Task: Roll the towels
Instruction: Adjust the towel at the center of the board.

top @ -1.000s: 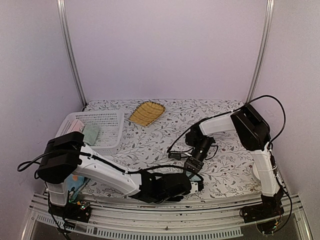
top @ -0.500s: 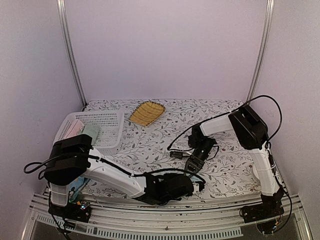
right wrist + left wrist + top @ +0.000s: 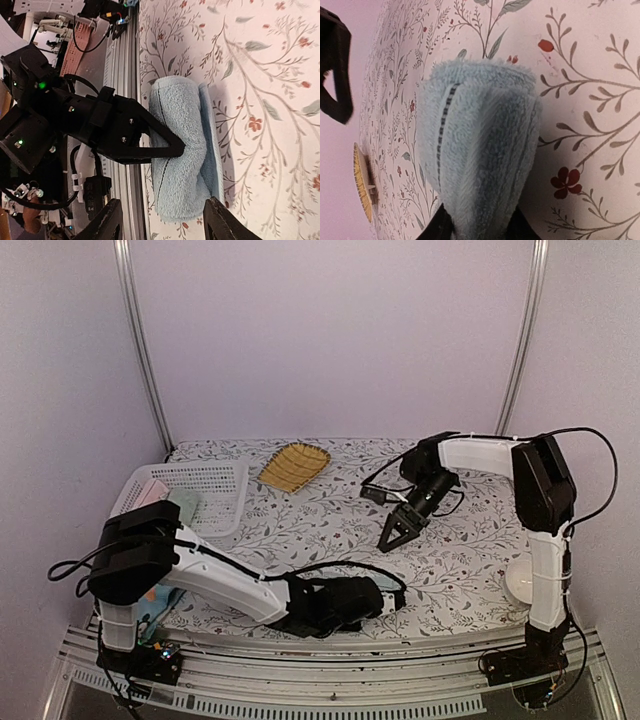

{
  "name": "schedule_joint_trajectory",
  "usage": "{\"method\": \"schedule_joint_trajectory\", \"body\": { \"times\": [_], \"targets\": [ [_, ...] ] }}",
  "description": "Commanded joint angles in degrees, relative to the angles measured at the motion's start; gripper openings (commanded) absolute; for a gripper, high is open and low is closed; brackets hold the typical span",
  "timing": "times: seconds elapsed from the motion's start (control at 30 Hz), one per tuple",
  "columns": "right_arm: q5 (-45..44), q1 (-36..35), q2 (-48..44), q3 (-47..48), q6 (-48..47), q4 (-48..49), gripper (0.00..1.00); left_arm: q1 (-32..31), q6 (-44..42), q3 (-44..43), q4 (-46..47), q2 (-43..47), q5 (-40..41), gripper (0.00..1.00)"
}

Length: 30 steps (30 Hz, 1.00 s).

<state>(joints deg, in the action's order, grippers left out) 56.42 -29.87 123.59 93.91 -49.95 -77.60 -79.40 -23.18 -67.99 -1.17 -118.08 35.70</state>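
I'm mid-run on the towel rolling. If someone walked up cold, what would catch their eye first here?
Most likely the light-blue towel, rolled up at the near edge of the floral table with the left gripper straddling its middle. Next, the right gripper, jaws open, hanging over the table's right half. The yellow ribbed tray at the back stands out by colour.

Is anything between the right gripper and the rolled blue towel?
Yes: the left gripper straddles the rolled towel, one finger across its top, and that arm's black cable arcs between it and the open right gripper.
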Motion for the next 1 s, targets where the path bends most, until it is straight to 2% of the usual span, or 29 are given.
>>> {"method": "schedule_joint_trajectory", "body": {
  "times": [0.0, 0.23, 0.5, 0.7, 0.97],
  "targets": [
    [-1.2, 3.9, -6.6, 2.5, 2.0, 0.0, 0.58, 4.5, 4.4, 0.5, -6.1, 2.6, -8.4, 0.24],
    [-0.1, 8.3, -12.3, -0.8, 3.4, 3.8, 0.57, 8.7, 8.4, -1.9, -8.6, 4.8, -15.6, 0.16],
    [0.7, 8.7, -14.9, -5.5, 5.2, 8.4, 0.57, 13.4, 13.0, -3.2, -10.0, 9.6, -23.1, 0.11],
    [0.8, 8.9, -14.7, -6.5, 5.3, 9.6, 0.56, 16.0, 16.7, -4.0, -10.8, 12.1, -26.7, 0.09],
    [1.4, 9.1, -14.9, -7.8, 5.4, 10.3, 0.56, 18.1, 19.2, -4.0, -11.2, 14.1, -27.2, 0.07]
  ]
}}
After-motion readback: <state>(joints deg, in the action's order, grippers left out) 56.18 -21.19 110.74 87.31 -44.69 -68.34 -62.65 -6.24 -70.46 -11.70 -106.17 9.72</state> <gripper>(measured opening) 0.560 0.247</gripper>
